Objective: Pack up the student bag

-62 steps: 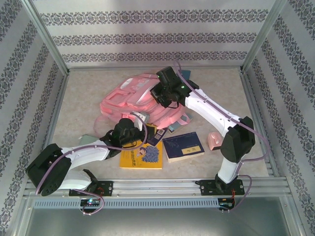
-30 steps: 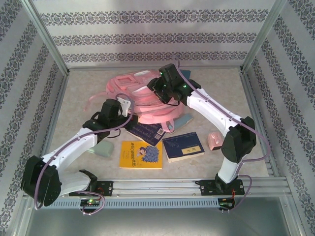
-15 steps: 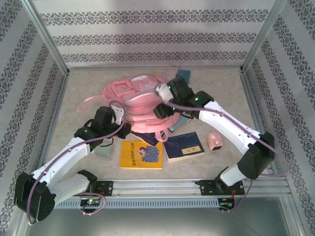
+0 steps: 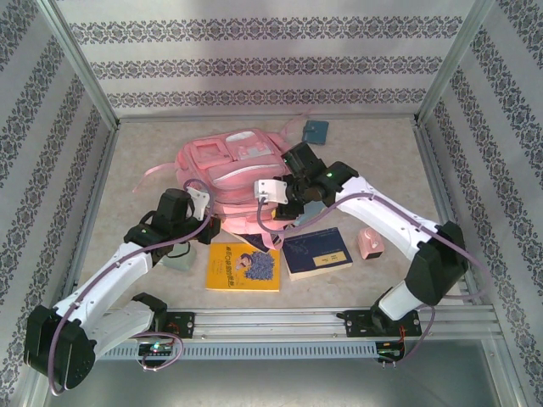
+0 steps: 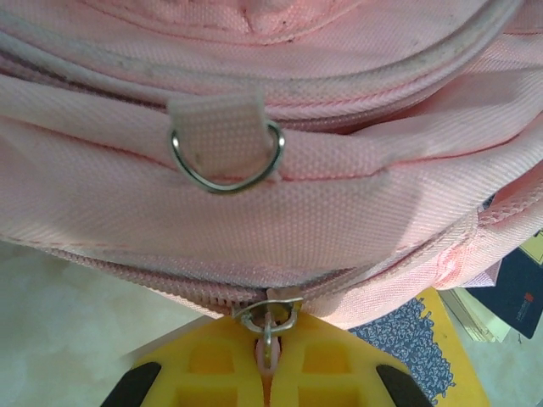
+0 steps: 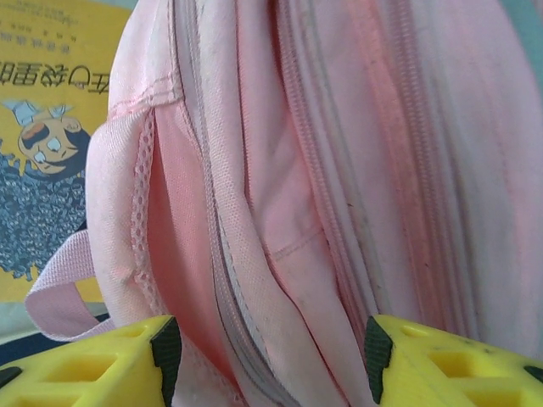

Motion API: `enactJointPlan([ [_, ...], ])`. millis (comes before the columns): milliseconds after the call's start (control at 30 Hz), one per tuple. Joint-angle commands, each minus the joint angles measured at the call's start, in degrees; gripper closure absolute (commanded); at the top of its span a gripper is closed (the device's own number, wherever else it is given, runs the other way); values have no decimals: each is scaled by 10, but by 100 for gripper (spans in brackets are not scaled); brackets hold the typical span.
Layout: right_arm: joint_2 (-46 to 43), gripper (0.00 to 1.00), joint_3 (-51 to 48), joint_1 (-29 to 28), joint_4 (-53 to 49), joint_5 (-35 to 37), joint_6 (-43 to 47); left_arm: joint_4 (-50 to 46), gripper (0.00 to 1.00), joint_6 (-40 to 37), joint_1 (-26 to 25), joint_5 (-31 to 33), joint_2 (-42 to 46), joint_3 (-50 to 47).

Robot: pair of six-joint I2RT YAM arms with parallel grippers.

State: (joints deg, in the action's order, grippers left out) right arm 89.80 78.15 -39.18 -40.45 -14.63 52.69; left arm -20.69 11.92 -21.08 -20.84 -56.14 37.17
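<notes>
Left gripper [image 5: 267, 373]: fingers together, pinching zipper pull [image 5: 270, 315] at student bag [image 4: 229, 165] 7 o'clock edge.
Right gripper [image 6: 270, 348]: fingers apart, straddling bag's 4 o'clock side.

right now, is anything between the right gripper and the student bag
Nothing visible does. The right gripper stands open right against the student bag, its fabric between the fingers. The left gripper is shut on a zipper pull.

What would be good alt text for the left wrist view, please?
The left gripper, shut, pinches the zipper pull of the pink student bag. A metal D-ring hangs from a fabric loop above it.
</notes>
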Motion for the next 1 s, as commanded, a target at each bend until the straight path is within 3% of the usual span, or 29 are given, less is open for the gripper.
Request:
enactJointPlan([
  [0,23,40,8,-10,5,0,45,10,100,-24,9,-16,14,3],
  [167,45,48,3,-34,47,30,25,19,100,-29,10,-36,10,2],
  [300,52,69,11,-42,57,50,11,18,100,-32,10,-43,10,2],
  [433,43,99,18,-43,55,47,-16,25,100,-24,10,-48,9,2],
  [733,42,100,22,-58,55,52,-70,35,100,15,6,-104,4,25],
  [967,59,100,53,-69,58,54,-121,49,100,47,-21,-109,-2,33],
])
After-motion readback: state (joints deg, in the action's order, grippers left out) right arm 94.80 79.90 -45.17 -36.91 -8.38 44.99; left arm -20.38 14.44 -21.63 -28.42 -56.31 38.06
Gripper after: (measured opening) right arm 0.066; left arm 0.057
